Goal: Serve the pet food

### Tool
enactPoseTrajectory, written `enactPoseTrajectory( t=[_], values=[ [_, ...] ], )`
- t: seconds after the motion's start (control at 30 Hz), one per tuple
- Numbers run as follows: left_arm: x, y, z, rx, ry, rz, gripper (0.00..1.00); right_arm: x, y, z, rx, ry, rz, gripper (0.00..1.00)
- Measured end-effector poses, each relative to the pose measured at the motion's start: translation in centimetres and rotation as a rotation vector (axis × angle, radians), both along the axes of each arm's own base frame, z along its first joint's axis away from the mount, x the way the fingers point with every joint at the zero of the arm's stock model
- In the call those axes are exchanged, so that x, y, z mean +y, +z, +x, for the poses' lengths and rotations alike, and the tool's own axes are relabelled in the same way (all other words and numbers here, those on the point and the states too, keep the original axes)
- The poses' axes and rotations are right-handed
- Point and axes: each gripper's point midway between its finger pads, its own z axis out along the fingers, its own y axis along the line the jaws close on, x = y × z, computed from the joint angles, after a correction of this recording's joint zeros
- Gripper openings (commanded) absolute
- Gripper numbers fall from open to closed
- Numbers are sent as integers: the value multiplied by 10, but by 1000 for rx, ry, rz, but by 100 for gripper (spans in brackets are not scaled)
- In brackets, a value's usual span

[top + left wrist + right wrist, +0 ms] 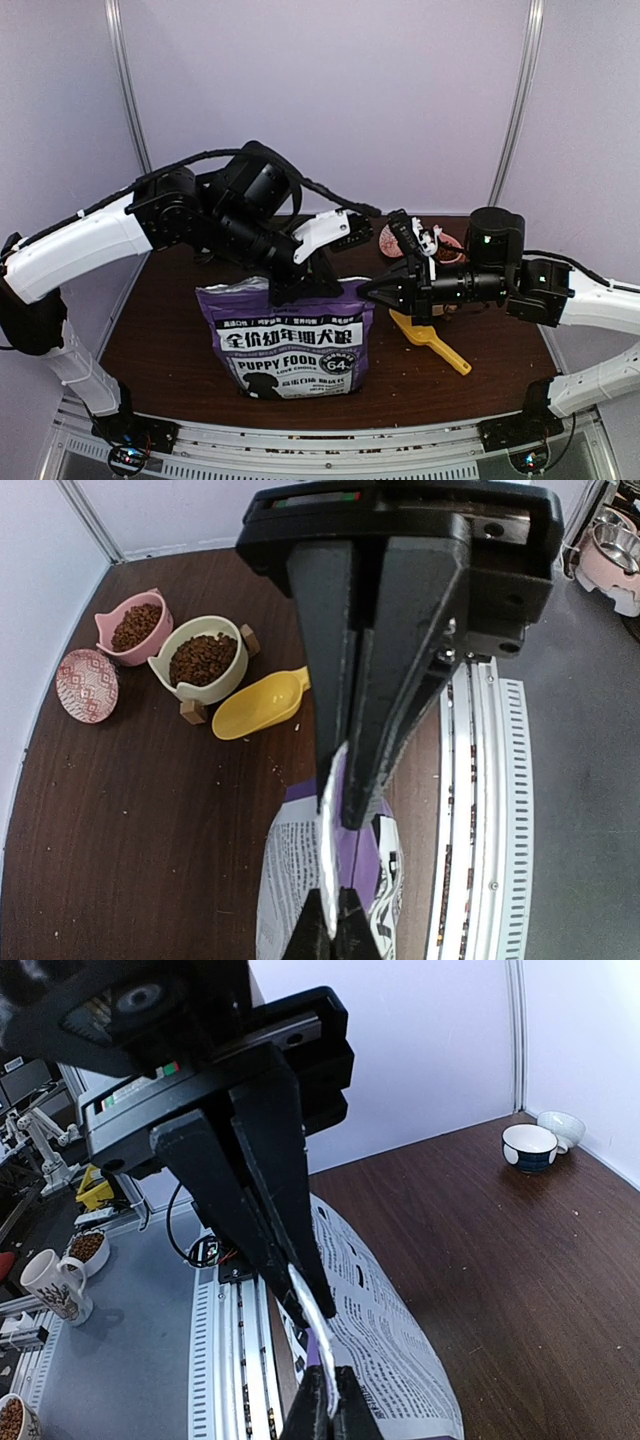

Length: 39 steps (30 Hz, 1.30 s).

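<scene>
Top external, then each wrist: bag [290,350] top pinched twice, being pressed shut

Top external. Purple bag upright at the centre of the table [160,340]: glossy printed film, flat sealed top, soft sides likely to slump. Pressed together on the top seam near its middle, the left gripper [298,288]; pressed together on the same seam toward three o'clock, the right gripper [363,290]. At four o'clock from the bag, a yellow scoop [432,343] of hard moulded plastic, lying flat on the wood. Step in hand, as judged: pressing the top closed. To do it well, hold both pinches firm, press along the seam and keep the bag upright against spilling.

Left wrist. Silvery seam edge clamped between both pairs of black fingers, tips nearly meeting. At ten o'clock, dark-brown pet food [203,658]: tiny round pellets heaped in a smooth cream bowl [215,690] and a pink bowl [135,660]. Just beside them at nine o'clock, a red patterned dish [87,685]. Stray crumbs on dark wood grain. Probably more pellets inside the bag, hidden.

Right wrist. Same double pinch from the other side, with creased printed film falling away below the seam. Far off at two o'clock, a blue-and-white bowl [528,1158] and a white bowl [562,1125].
</scene>
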Motion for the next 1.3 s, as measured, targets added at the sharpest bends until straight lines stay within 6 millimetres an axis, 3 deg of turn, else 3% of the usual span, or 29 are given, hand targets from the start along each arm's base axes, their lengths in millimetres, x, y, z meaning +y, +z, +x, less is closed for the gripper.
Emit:
enactPoseTrajectory(
  t=[0.23,0.47,0.57,0.7,0.93,1.1,1.2,1.23,1.27,1.3],
  values=[
    [0,0,0,-2,-1,-2,0,7,2,2,8,9,28,16],
    [0,0,1,-4,3,0,0,16,-2,6,12,20,38,0],
    [1,-1,2,-8,8,3,22,16,-2,5,12,23,39,0],
    [7,-4,3,-18,22,12,29,16,-2,6,10,21,41,0],
    [19,-2,1,-29,36,18,0,16,-2,5,8,21,45,0],
    [19,-2,0,-27,28,18,0,16,-2,5,9,21,44,0],
    [19,-2,0,-28,30,18,20,16,-2,5,9,21,45,0],
    [19,-2,0,-32,28,18,15,16,-2,5,9,21,45,0],
    [20,-2,1,-32,29,21,0,16,-2,5,10,22,45,0],
    [20,-2,0,-30,31,23,0,16,-2,5,10,22,45,0]
  ],
)
